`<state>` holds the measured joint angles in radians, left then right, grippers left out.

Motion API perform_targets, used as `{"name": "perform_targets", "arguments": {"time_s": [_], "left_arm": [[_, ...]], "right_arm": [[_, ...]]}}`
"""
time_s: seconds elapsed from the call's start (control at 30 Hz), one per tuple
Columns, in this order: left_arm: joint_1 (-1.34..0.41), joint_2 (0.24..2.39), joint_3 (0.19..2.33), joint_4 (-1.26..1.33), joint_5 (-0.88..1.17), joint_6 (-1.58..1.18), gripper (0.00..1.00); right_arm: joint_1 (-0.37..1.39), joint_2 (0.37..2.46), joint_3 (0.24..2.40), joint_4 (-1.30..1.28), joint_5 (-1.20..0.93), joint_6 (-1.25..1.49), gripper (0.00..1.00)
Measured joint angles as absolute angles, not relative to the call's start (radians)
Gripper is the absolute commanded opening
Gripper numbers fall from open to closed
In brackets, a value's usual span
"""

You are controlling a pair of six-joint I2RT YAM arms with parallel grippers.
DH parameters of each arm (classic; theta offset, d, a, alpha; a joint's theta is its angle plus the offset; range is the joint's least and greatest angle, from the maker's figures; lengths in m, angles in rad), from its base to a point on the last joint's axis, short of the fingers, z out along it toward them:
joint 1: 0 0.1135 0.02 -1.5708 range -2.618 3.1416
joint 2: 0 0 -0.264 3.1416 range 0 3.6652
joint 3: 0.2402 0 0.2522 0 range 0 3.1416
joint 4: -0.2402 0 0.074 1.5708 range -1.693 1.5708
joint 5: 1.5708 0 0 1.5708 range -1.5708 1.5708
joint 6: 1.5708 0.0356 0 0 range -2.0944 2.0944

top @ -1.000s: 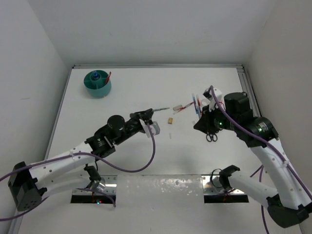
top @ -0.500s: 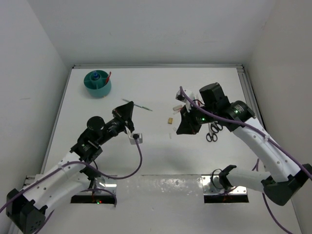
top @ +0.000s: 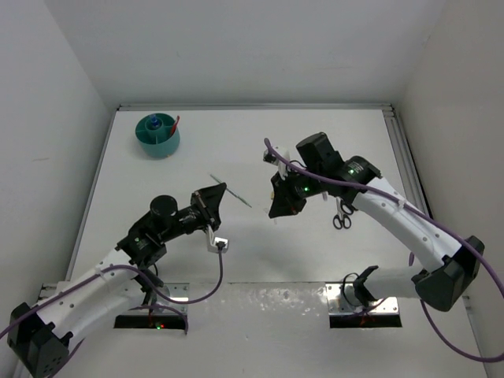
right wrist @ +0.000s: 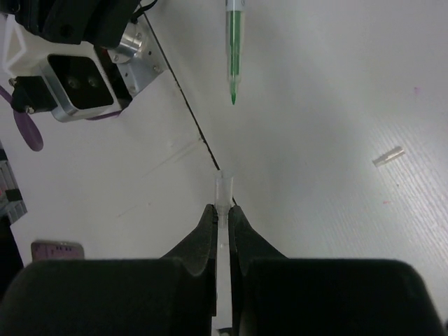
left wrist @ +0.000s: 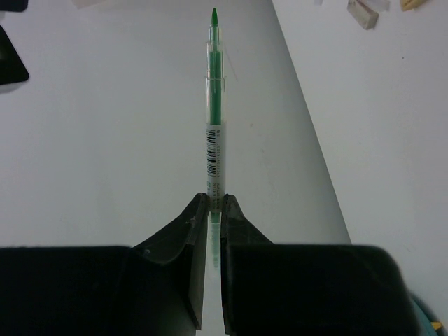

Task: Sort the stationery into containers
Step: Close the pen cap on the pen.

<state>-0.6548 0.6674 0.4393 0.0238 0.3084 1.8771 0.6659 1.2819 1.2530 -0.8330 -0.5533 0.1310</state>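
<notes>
My left gripper is shut on the rear end of an uncapped green pen whose tip points away from it. From above, the pen slants down-right from the left gripper toward the right one. My right gripper is shut on a clear pen cap, open end forward. The green pen's tip hangs a short way beyond the cap, apart from it. The teal tub stands at the far left with a blue-capped bottle and a red pen in it.
Black-handled scissors lie right of the right gripper. A tan eraser shows at the top of the left wrist view. A small clear piece lies on the table. The left wrist's camera housing faces the right gripper.
The left arm drew back to the left with the green pen, which now points down-right. The right arm swung left from the stationery pile to the table's middle, carrying the cap.
</notes>
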Motion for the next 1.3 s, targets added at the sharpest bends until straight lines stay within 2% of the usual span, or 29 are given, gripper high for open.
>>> {"name": "perform_targets", "arguments": {"time_s": [0.27, 1.3], "left_arm": [[-0.680, 0.680, 0.439, 0.026, 0.310, 1.876, 0.00], [-0.702, 0.705, 0.439, 0.065, 0.299, 1.824, 0.00]], "right_arm": [[0.695, 1.367, 1.253, -0.778, -0.544, 0.147, 0.00], [0.721, 1.370, 1.223, -0.725, -0.520, 0.158, 0.00]]}}
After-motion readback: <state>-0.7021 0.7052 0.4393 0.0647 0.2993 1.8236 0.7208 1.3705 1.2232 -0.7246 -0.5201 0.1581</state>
